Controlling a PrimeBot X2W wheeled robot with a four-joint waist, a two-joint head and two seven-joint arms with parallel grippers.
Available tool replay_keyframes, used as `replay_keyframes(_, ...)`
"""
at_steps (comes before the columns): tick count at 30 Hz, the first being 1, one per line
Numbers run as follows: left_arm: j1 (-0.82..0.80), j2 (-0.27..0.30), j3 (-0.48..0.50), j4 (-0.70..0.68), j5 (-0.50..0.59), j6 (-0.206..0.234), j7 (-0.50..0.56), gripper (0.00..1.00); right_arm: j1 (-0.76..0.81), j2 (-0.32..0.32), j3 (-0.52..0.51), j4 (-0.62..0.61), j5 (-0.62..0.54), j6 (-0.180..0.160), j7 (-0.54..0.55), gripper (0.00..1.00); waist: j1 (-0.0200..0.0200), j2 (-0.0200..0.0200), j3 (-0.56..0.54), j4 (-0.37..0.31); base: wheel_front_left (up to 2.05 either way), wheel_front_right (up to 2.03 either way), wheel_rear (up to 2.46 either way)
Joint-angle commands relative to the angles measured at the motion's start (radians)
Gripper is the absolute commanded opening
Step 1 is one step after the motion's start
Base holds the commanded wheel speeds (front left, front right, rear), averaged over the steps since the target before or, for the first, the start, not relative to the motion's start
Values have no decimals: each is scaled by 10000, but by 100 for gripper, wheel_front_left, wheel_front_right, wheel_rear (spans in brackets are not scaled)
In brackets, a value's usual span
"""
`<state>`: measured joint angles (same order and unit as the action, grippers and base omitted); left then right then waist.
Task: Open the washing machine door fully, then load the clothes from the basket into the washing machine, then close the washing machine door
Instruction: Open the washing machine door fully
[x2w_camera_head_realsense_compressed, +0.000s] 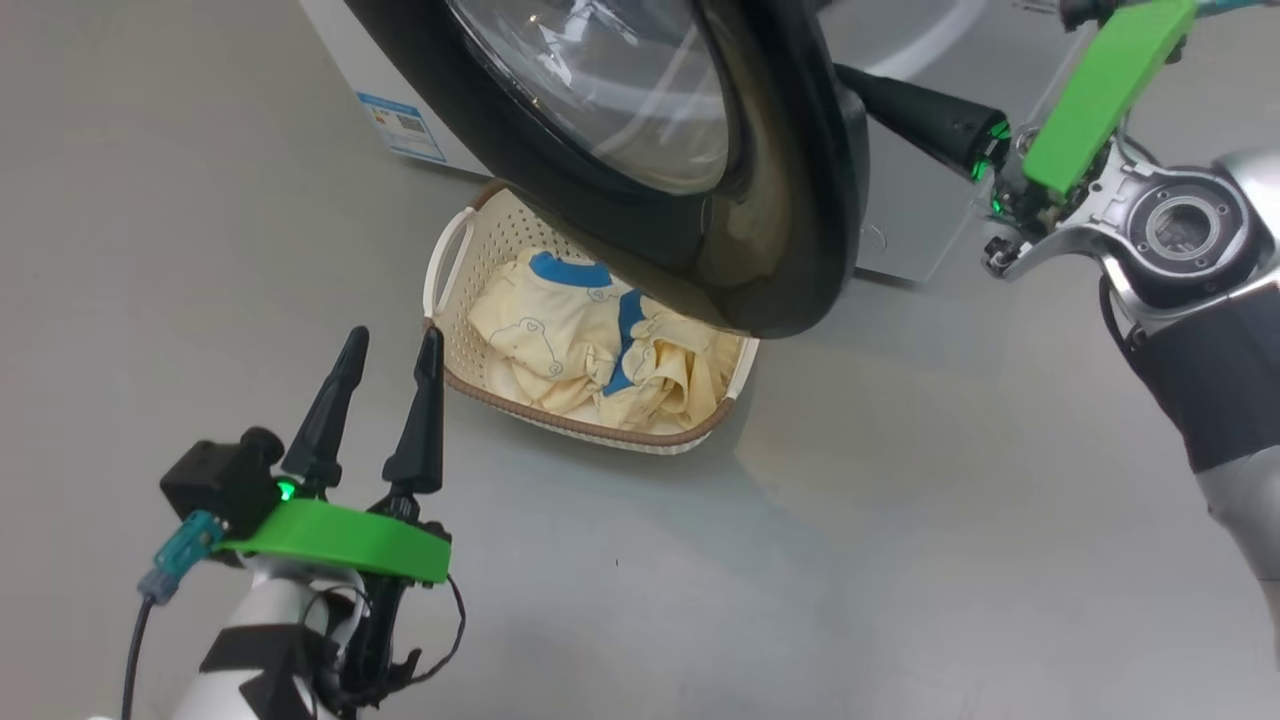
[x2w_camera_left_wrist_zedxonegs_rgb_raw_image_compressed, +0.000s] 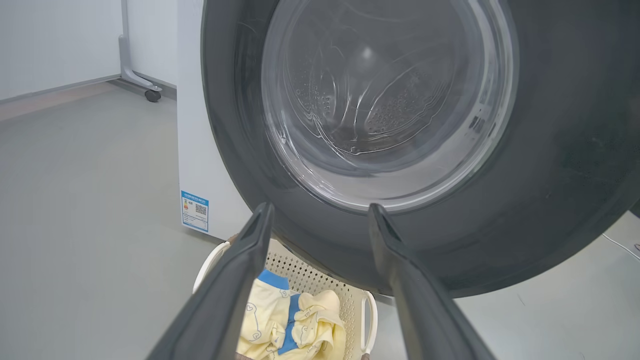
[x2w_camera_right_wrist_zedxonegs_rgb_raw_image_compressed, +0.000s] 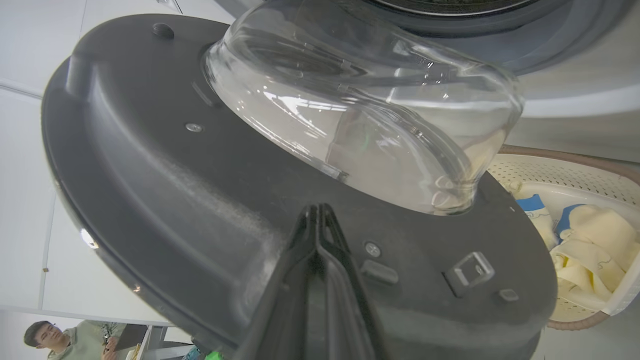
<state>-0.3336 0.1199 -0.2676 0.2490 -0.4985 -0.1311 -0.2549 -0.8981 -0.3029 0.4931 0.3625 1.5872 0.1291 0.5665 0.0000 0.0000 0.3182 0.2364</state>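
Washing machine door (x2w_camera_head_realsense_compressed: 790, 200): ajar, swung out above the basket (x2w_camera_head_realsense_compressed: 580, 428).
Basket: on the floor, just before the washing machine (x2w_camera_left_wrist_zedxonegs_rgb_raw_image_compressed: 200, 125); holds the clothes (x2w_camera_head_realsense_compressed: 560, 340), crumpled.
Left hand (x2w_camera_head_realsense_compressed: 393, 340): fingers spread, empty, beside the basket.
Right hand (x2w_camera_right_wrist_zedxonegs_rgb_raw_image_compressed: 317, 215): fingers pressed together, gripping nothing, tips at the door's inner face.

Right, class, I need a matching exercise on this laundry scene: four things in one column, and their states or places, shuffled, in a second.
Column one:
1 left gripper
2 right gripper
3 clothes
4 washing machine door

Column two:
A lying in the basket
B shut, pointing at the door's inner side
C open, holding nothing
D swung out above the basket

Pairs: 1-C; 2-B; 3-A; 4-D
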Motion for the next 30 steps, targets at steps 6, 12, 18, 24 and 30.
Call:
replay_keyframes(6, 232, 321, 402, -336, 187, 4, -69, 100, 487, 514, 341, -729, 22, 16, 297, 0, 0, 0, -285, 60, 0, 0, 0)
replay_keyframes(12, 312, 352, 417, -357, 214, 4, -69, 100, 765, 837, 541, -1107, 51, 16, 481, 0, 0, 0, -434, 151, 0, 0, 0)
replay_keyframes(18, 366, 328, 401, -367, 234, 4, -69, 100, 1020, 1076, 710, -1314, 14, 16, 634, 0, 0, 0, -545, 266, 0, 0, 0)
replay_keyframes(24, 389, 297, 377, -370, 236, 4, -69, 100, 1185, 1273, 860, -1434, -83, 16, 693, 0, 0, 0, -600, 348, 0, 0, 0)
replay_keyframes(30, 424, 288, 398, -347, 234, 4, -69, 100, 1275, 1335, 875, -1414, -177, 16, 602, 0, 0, 0, -710, 290, 0, 0, 0)
